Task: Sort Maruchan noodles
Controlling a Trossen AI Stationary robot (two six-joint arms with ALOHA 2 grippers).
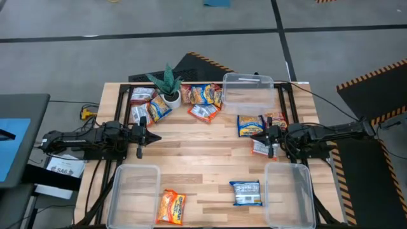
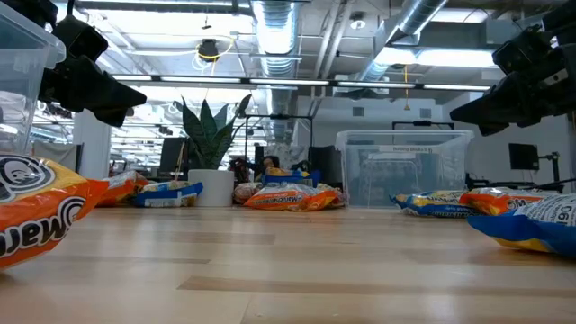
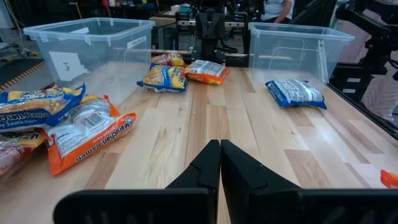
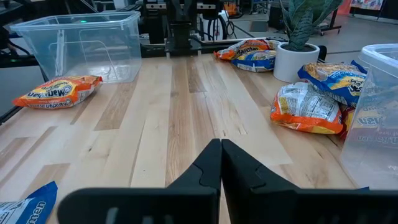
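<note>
Several Maruchan noodle packets lie flat on the wooden table. A cluster [image 1: 203, 102] sits along the far edge beside the plant, and a few [image 1: 251, 124] lie at the right near my right arm. An orange packet [image 1: 171, 207] and a blue packet [image 1: 246, 193] lie near the front edge. My left gripper [image 1: 156, 137] [image 3: 220, 158] hangs shut above the table's left side, pointing level toward the middle. My right gripper [image 1: 254, 135] [image 4: 221, 158] hangs shut at the right side, facing it. Neither touches anything.
Three clear plastic bins stand on the table: one at the far right [image 1: 248, 92], one at the near left [image 1: 135, 194], one at the near right [image 1: 289, 194]. A green plant in a white pot [image 1: 168, 86] stands at the far edge. Bare wood [image 1: 203, 143] lies between the grippers.
</note>
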